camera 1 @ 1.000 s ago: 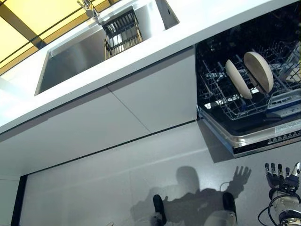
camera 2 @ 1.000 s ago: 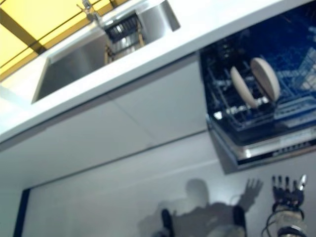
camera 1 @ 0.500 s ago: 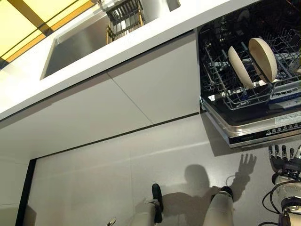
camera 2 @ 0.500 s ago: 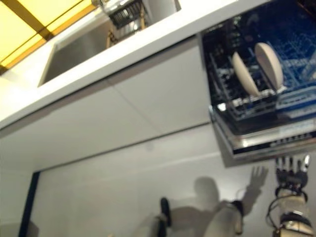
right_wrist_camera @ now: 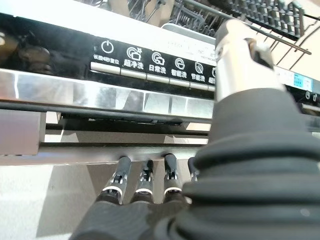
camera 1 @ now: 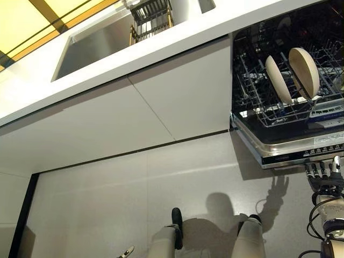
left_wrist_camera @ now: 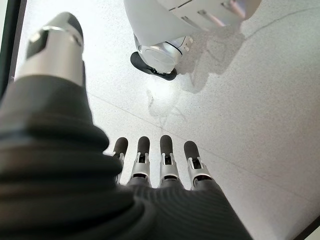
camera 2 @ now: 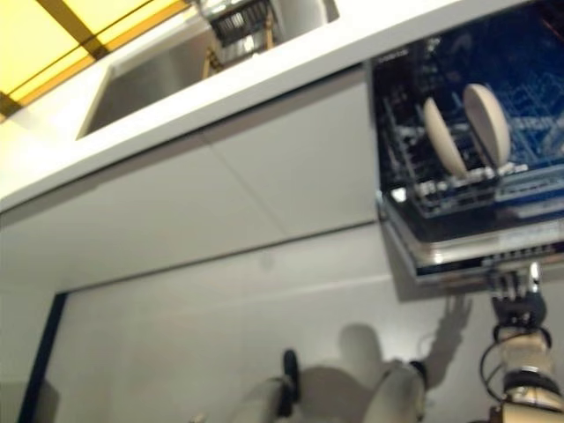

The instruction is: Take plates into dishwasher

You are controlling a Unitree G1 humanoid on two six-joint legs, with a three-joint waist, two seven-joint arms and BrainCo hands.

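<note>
Cream-coloured, two plates [camera 1: 292,76] stand on edge in the wire rack [camera 1: 271,110] of the open dishwasher, seen from the left eye view, with the let-down dishwasher door [camera 1: 293,150] jutting out below them and its control strip facing the floor side. Beyond the dishwasher along the white counter [camera 1: 161,45] lies a steel sink [camera 1: 94,43] holding a dark dish basket [camera 1: 150,19]; the pale cabinet fronts [camera 1: 134,115] run beneath it. The right hand [camera 1: 324,178] hangs just under the door's front edge, fingers straight and spread, carrying nothing. The right eye view shows the same: both plates racked side by side and the right hand just below the door's lip. In the left wrist view the left hand [left_wrist_camera: 160,172] points at the speckled floor [left_wrist_camera: 250,110], fingers straight and relaxed, empty, well away from the dishwasher. The right wrist view puts the right hand's fingertips [right_wrist_camera: 145,167] at the underside of the door edge, beneath the row of control buttons [right_wrist_camera: 155,65]; whether they touch it cannot be told. With the plates apparently loaded, the step in hand looks like closing up: it would be done well by setting flat fingers under the door's edge, clear of the buttons, and lifting evenly so that the rack slides home without jolting the plates.
</note>
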